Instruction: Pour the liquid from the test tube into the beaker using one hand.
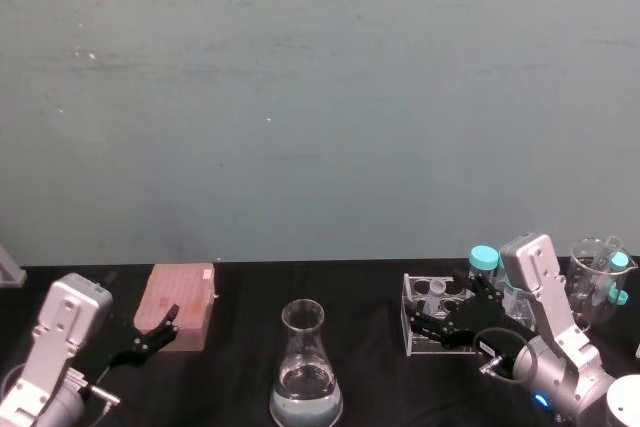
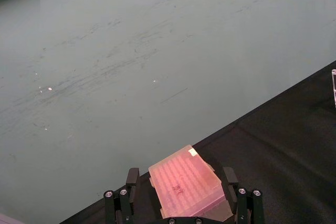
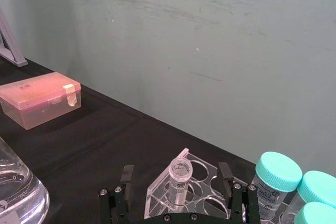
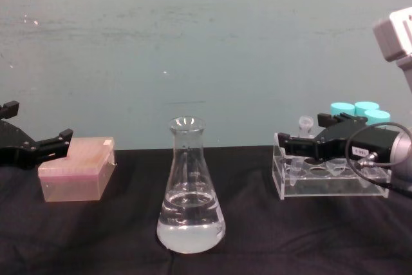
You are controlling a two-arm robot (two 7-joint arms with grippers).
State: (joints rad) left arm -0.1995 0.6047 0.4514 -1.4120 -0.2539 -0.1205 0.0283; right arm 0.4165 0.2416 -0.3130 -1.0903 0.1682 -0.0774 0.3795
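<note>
The right gripper's wide jaws straddled the racked test tube without gripping it; closing squarely seemed the next move. The left gripper idled, jaws wide, near a box.

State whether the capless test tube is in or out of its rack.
In. The test tube stands upright in a rack hole, between the open fingers of the right gripper. The left gripper hangs by the pink box.

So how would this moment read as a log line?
stage: pre-grasp | right gripper: open around test tube in rack | left gripper: open, parked by pink box | beaker: centre, holds liquid
</note>
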